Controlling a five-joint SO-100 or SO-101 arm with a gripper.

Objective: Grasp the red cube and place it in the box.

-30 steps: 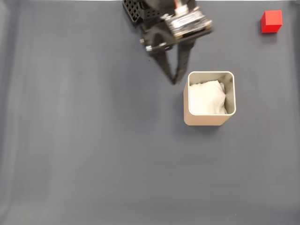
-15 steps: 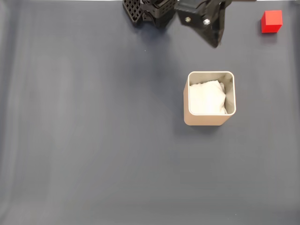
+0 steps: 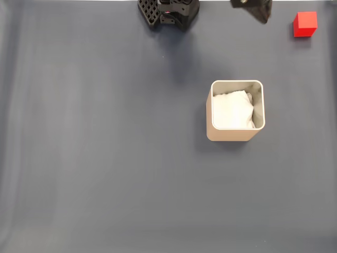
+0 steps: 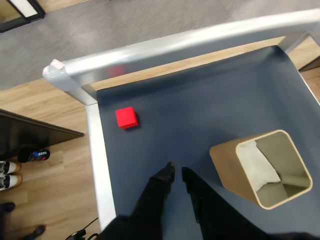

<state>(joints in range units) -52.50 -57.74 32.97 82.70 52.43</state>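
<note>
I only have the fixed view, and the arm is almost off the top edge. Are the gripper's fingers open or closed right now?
Observer: In the wrist view the gripper is nearly closed, its fingertips a narrow slit apart, holding nothing.
Operator: Is the cube lined up with it?
Observer: Not yet. In the wrist view the red cube sits above and to the left of the fingertips, with bare mat between them.
Operator: What's beyond the cube? My picture cuts off there.
Observer: The wrist view shows a silver table rail running just past the cube, then wooden floor. The box stands to the right of the fingers.
</note>
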